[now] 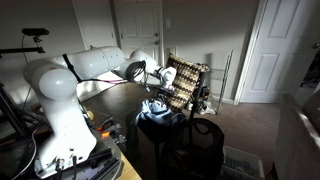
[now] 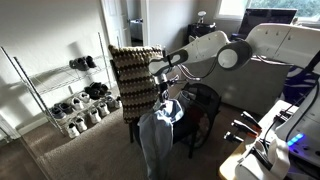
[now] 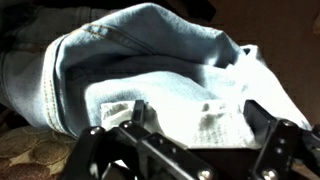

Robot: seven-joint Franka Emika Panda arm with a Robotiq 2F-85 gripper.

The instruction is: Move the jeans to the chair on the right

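Note:
The jeans (image 3: 150, 50) fill the wrist view as a heap of pale blue denim with a white inner patch. In both exterior views they drape over a dark chair (image 2: 205, 105), and one leg (image 2: 155, 150) hangs toward the floor. My gripper (image 3: 200, 115) is open just above the heap. One finger (image 3: 135, 110) stands at each side of a raised fold, and I cannot tell whether they touch the cloth. In the exterior views the gripper (image 1: 162, 80) (image 2: 162, 85) points down over the jeans (image 1: 155, 108), beside a patterned chair (image 2: 135, 70) (image 1: 188, 78).
A wire shoe rack (image 2: 75, 95) with several shoes stands along the wall. White doors (image 1: 270, 50) close the back of the room. The robot's base (image 1: 65, 120) and cables sit on a table edge. Carpet lies around the chairs.

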